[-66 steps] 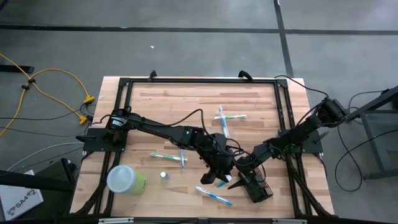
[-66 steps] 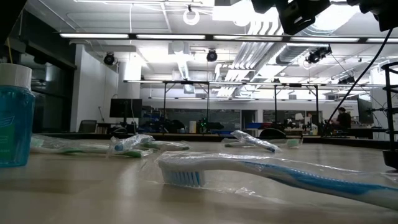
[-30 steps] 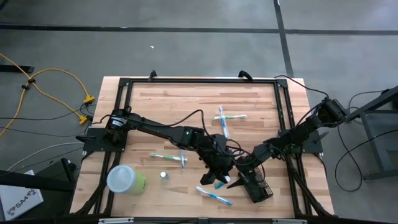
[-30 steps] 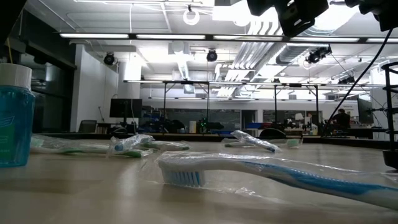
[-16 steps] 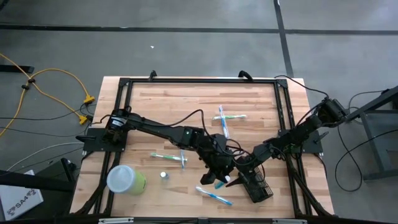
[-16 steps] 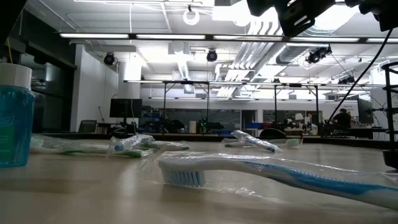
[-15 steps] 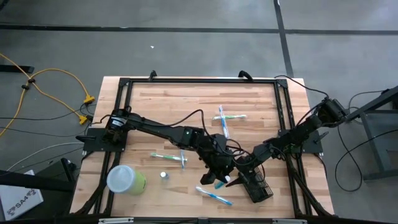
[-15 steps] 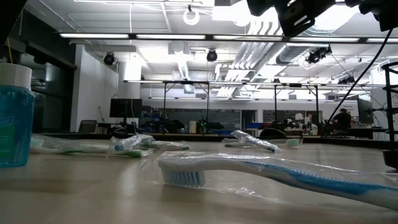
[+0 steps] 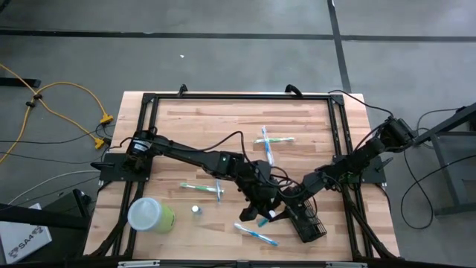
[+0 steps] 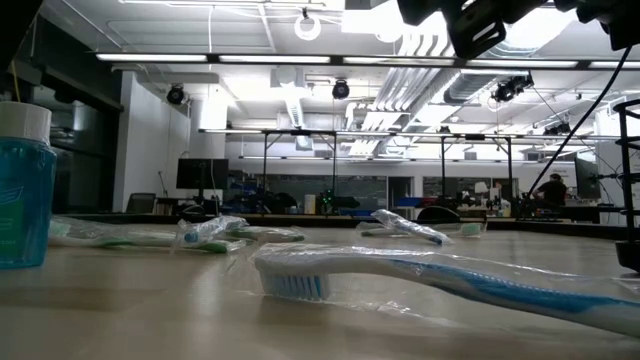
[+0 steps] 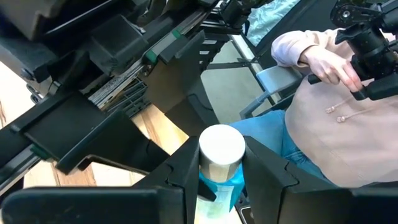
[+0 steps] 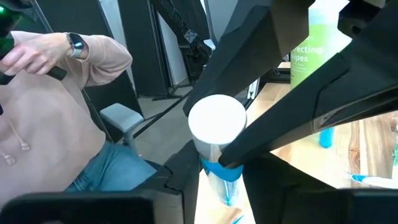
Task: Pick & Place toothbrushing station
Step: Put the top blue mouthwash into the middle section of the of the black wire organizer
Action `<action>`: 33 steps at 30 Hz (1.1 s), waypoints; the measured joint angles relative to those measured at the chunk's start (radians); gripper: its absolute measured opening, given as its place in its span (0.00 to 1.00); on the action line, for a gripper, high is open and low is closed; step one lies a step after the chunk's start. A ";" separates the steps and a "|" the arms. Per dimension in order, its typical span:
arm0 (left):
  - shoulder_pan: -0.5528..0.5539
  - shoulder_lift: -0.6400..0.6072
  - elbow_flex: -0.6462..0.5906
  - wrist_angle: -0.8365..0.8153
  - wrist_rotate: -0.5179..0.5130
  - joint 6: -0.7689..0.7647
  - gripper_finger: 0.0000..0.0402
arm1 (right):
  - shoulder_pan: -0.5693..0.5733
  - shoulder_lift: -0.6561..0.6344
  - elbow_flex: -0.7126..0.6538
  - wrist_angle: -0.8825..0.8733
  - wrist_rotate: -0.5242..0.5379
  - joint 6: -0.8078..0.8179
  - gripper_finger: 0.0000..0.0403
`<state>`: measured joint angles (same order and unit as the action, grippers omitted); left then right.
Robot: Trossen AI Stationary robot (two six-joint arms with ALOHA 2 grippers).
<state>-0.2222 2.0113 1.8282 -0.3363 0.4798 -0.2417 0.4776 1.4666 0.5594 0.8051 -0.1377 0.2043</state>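
Both end effectors, left (image 9: 262, 216) and right (image 9: 277, 214), clench one white-capped blue bottle (image 11: 219, 163) at the surface's (image 9: 193, 123) five o'clock, beside the toothbrushing station (image 9: 306, 222); no label is readable.

Matt wooden table (image 9: 312, 119) — black wire-mesh holder (image 9: 306, 223), probably metal — glossy plastic bottle (image 11: 219, 167).

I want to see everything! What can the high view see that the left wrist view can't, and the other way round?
Only the high view: the lime-green wipes canister and loose toothbrushes. Only the left wrist view: a seated person in a pink hoodie. Both: the white-capped blue bottle, gripped by the left gripper, with the right gripper on it too.
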 joint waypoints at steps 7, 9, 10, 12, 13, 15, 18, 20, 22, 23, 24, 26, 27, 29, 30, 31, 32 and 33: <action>0.000 0.000 0.000 0.001 0.000 0.000 0.23 | 0.000 0.000 0.000 0.000 -0.001 0.000 0.22; 0.000 0.000 0.000 0.000 0.000 0.000 0.23 | 0.000 0.000 0.000 0.000 -0.001 0.000 0.22; 0.000 0.000 0.000 0.000 0.001 0.000 0.23 | 0.000 0.000 0.000 0.000 -0.001 0.000 0.22; 0.000 0.000 0.000 0.000 0.001 0.000 0.24 | 0.000 0.000 0.000 0.000 -0.002 0.000 0.22; 0.000 0.000 0.000 0.000 0.001 0.000 0.25 | 0.000 0.000 0.000 0.000 -0.002 0.000 0.21; 0.000 0.000 0.000 0.000 0.001 0.001 0.27 | 0.000 0.000 0.000 0.000 -0.002 0.001 0.21; 0.000 0.000 0.000 0.000 -0.001 0.001 0.30 | 0.000 0.000 0.000 0.000 -0.001 0.003 0.21; -0.001 0.000 0.000 -0.001 -0.010 0.001 0.30 | 0.000 0.000 0.000 -0.001 0.001 0.003 0.21; -0.001 0.000 0.000 -0.001 -0.013 0.001 0.30 | -0.002 0.000 0.000 -0.001 0.000 0.003 0.21; -0.001 0.000 0.000 -0.002 -0.014 0.001 0.30 | -0.002 0.000 0.000 -0.001 -0.001 0.003 0.21; -0.001 0.000 0.000 -0.002 -0.015 0.001 0.31 | -0.002 0.000 0.000 -0.001 0.000 0.003 0.21; -0.001 0.000 0.000 -0.002 -0.018 0.005 0.31 | -0.002 0.000 0.000 -0.001 0.001 0.002 0.21; -0.002 0.000 0.000 -0.002 -0.019 0.005 0.31 | -0.002 0.000 0.000 -0.001 0.001 0.002 0.21; -0.002 0.000 0.000 -0.003 -0.020 0.012 0.31 | -0.002 0.000 0.000 -0.001 0.001 0.002 0.21; -0.002 0.000 0.000 -0.003 -0.021 0.017 0.32 | -0.002 0.000 0.000 -0.001 0.001 0.002 0.21; -0.002 0.000 0.000 -0.005 -0.024 0.024 0.33 | -0.002 0.000 0.000 -0.002 0.001 0.002 0.20; -0.002 0.000 0.000 -0.008 -0.027 0.031 0.34 | -0.002 0.000 0.000 -0.003 0.001 0.002 0.20; -0.002 0.000 0.000 -0.010 -0.028 0.036 0.36 | -0.002 0.000 0.000 -0.004 0.001 0.002 0.20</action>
<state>-0.2246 2.0113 1.8282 -0.3463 0.4513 -0.2060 0.4751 1.4666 0.5594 0.8009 -0.1368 0.2066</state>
